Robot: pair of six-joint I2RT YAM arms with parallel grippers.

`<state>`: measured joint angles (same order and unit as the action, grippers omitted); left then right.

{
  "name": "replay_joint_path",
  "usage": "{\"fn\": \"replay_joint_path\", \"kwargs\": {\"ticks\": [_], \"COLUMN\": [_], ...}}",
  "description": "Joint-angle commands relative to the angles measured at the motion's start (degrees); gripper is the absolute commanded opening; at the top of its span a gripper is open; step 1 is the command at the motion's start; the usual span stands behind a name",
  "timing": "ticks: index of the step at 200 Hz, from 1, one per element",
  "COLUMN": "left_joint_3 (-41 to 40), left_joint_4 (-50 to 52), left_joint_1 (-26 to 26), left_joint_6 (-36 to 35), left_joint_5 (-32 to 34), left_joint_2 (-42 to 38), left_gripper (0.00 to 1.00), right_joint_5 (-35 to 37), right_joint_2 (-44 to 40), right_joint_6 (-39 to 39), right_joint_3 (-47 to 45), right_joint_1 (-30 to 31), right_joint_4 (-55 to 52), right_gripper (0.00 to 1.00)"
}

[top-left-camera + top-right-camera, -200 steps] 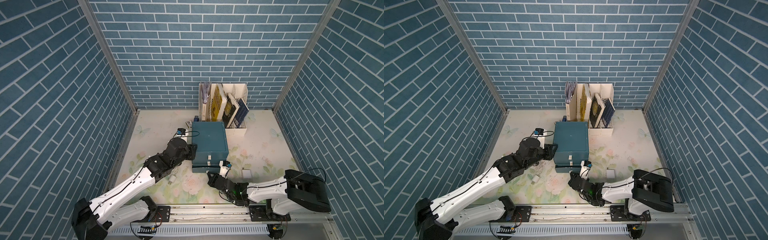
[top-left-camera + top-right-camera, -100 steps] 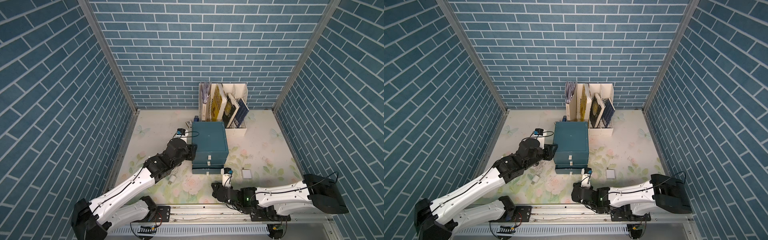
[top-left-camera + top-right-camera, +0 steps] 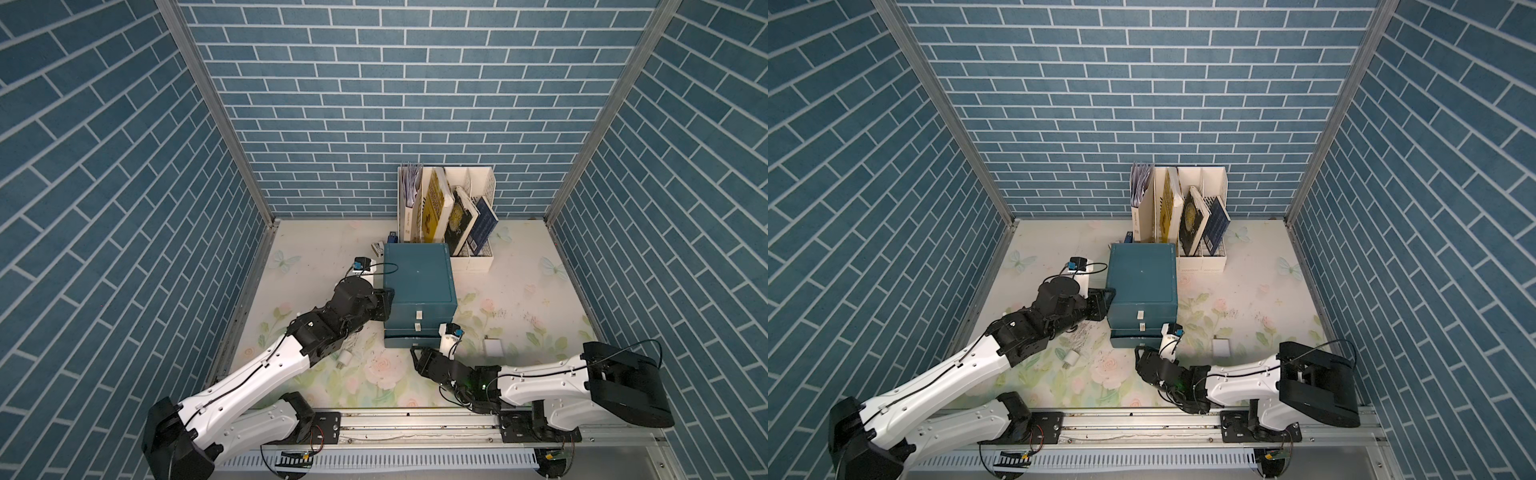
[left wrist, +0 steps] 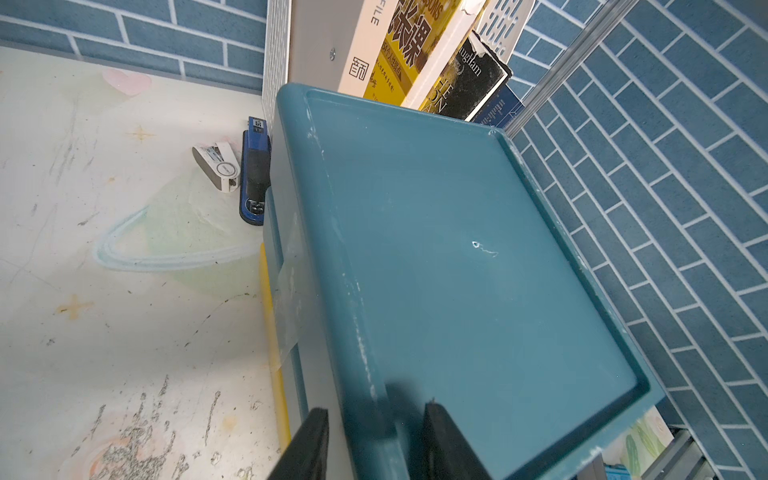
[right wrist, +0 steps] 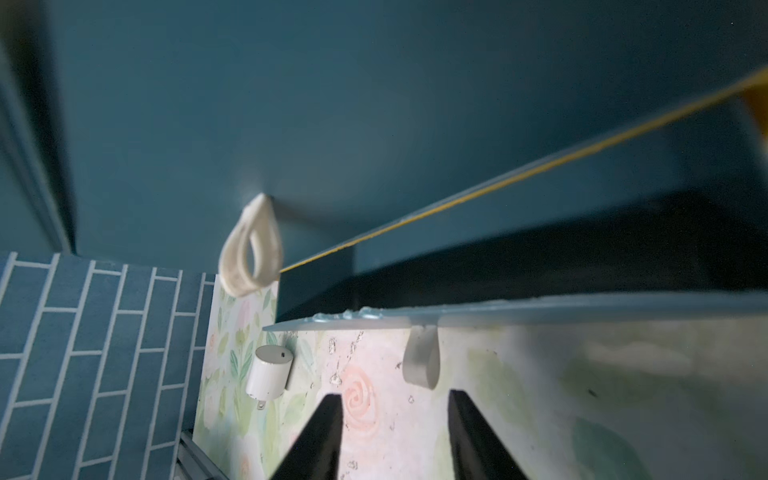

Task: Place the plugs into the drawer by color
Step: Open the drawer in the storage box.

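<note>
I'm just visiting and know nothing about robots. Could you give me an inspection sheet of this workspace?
Surface: floral mat, scuffed.
Job's things: teal box, bottom drawer partly out; white plug on the mat.
Clutter: book rack; blue stapler by the box's far corner.
Claws: left claw shut on the box's edge; right claw open, empty, facing the bottom drawer.
Cables: black cable loops at the left wrist.
Surroundings: blue brick-pattern walls; metal rail in front.

White-shelled arms (image 3: pixel 266 370) — black joints, cables
</note>
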<state>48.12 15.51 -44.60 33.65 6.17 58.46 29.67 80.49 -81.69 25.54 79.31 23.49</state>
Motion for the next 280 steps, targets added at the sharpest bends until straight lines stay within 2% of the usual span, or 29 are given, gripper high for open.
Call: {"fn": "replay_joint_path", "kwargs": {"ticks": [1, 24, 46, 80, 125, 150, 208, 280], "left_joint_3": [-2.1, -2.0, -1.9, -1.7, -1.9, -1.9, -1.8, -2.4], "left_joint_4": [5.6, 5.8, 6.0, 6.3, 6.3, 6.0, 5.8, 5.0], "left_joint_1": [0.2, 0.2, 0.2, 0.2, 0.2, 0.2, 0.2, 0.2], "left_joint_6": [-1.0, -1.2, -1.5, -1.7, -1.5, -1.5, -1.5, -0.9], "left_joint_5": [0.3, 0.2, 0.3, 0.4, 0.3, 0.1, 0.4, -0.2], "left_joint_2": [0.3, 0.3, 0.2, 0.1, 0.0, 0.2, 0.8, 0.8], "left_gripper": [0.43, 0.43, 0.42, 0.42, 0.43, 0.43, 0.43, 0.43], "right_joint_5": [0.1, -0.1, -1.1, -1.5, -2.1, -2.3, 1.0, 2.4], "right_joint_2": [1.7, 2.6, 3.9, 5.0, 5.0, 3.4, -2.3, -9.2], "right_joint_6": [-2.1, -4.1, -4.5, -4.5, -4.1, -3.1, -5.9, -14.0], "right_joint_3": [0.2, -0.4, -0.6, -0.5, -0.5, 0.1, -1.5, -2.9], "right_joint_1": [-0.6, -0.9, -1.5, -2.3, -2.7, -2.3, 2.4, 10.5], "right_joint_4": [1.9, 2.7, 4.4, 5.1, 4.2, 0.8, -6.7, -18.9], "right_gripper": [0.36, 0.36, 0.40, 0.33, 0.16, 0.00, 0.00, 0.00]}}
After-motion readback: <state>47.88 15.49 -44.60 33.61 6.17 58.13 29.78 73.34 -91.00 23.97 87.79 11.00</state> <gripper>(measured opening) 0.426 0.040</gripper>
